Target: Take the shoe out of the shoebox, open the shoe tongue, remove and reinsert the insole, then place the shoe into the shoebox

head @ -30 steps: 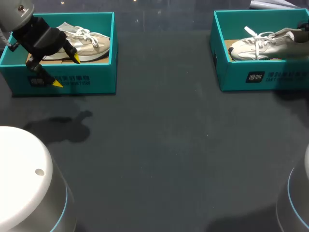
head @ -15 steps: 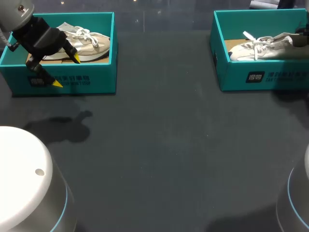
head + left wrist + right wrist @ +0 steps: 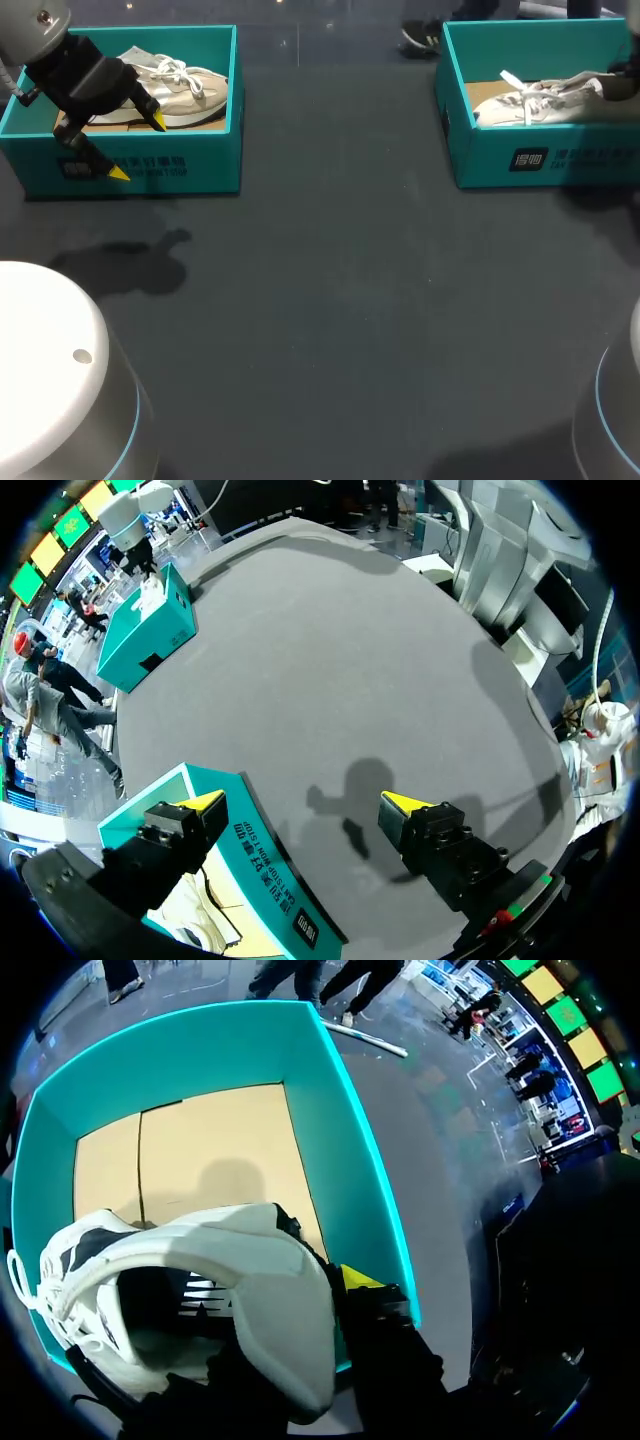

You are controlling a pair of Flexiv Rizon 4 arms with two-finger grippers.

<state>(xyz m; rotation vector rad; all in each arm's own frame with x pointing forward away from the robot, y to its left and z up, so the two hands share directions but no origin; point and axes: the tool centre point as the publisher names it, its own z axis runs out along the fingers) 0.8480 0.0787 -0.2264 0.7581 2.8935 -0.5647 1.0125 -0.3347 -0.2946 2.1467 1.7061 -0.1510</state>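
Your right end effector [image 3: 300, 1305] is grasping the white shoe [image 3: 200, 1290] at its heel. In the right wrist view one yellow tip presses the outside of the heel collar, while the other finger is hidden behind the shoe's padding. The shoe's opening faces that camera, and its toe and laces point away from the fingers. Below it you can see the tan cardboard floor [image 3: 200, 1150] of the right shoebox [image 3: 340, 1140]. From the head view the white shoe [image 3: 545, 100] sits inside the right shoebox [image 3: 540, 160] at the far right of the counter [image 3: 340, 300]. Its toe is toward the middle of the counter, its laces are loose, and its heel runs out toward the right edge where your arm comes in. You cannot tell from here whether the sole touches the box floor. Your left end effector [image 3: 139, 148] is released, with its fingers spread wide, and it hangs over the front wall of the left shoebox [image 3: 190, 165] at the far left. One yellow tip is above the box's inside and the other is out over the counter in front of the wall. The left wrist view shows the same: the left end effector [image 3: 303, 802] holds nothing. Under one finger is the corner of the left shoebox [image 3: 265, 870], and under the other is bare counter [image 3: 330, 660]. A beige shoe [image 3: 185, 92] with white laces lies in that box, just beyond the inner fingertip, and a part of it [image 3: 200, 910] shows beneath that finger.
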